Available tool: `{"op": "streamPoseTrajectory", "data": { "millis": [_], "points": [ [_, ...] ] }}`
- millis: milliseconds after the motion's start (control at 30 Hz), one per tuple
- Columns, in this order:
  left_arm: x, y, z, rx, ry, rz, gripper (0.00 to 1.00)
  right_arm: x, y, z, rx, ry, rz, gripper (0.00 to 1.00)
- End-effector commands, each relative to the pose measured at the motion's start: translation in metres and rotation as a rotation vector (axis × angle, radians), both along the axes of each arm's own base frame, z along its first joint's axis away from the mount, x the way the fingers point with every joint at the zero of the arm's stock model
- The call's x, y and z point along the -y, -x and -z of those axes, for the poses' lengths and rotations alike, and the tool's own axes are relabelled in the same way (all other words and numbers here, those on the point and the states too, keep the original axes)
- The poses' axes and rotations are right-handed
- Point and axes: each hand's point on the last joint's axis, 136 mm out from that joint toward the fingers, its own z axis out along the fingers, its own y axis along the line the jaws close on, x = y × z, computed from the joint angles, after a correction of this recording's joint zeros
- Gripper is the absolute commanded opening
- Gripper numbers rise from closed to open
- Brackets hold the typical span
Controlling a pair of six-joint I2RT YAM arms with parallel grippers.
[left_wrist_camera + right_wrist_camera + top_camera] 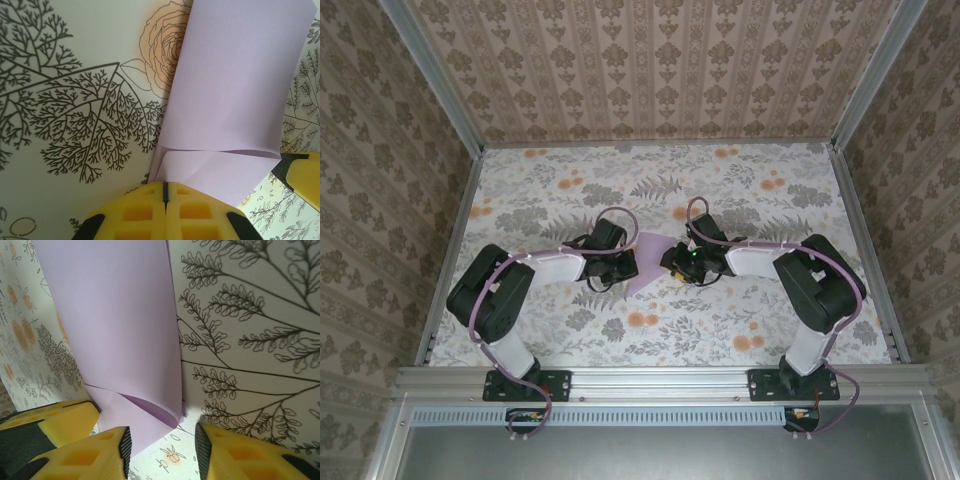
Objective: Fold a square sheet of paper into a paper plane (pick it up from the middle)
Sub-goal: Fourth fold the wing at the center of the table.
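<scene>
Left wrist view: folding barely begun, left end effector (164,192) pinching the curled square sheet of paper (235,90), right end effector (162,440) spread.

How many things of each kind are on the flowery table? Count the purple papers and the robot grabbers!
Purple paper: 1
Robot grabbers: 2, the left gripper and the right gripper
Total: 3

Smooth matt paper (235,85); matt printed table (60,190).
</scene>
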Motion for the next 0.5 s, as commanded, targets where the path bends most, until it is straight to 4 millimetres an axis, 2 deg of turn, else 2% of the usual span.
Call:
{"op": "streamPoseTrajectory", "data": {
  "millis": [0, 167, 467],
  "points": [
    [-0.0053, -0.0001, 0.0057, -0.009, -0.027, 0.003, 0.00, -0.0096, -0.0064, -0.0030, 0.002, -0.047, -0.005, 0.39],
    [-0.0057, 0.0000, 0.0062, -0.010, -0.028, 0.002, 0.00, -0.0121, -0.0069, -0.0006, 0.001, -0.058, -0.011, 0.35],
    [-0.0063, 0.0003, 0.0068, -0.013, -0.028, 0.001, 0.00, -0.0171, -0.0089, -0.0076, 0.026, -0.110, -0.012, 0.29]
  ]
}}
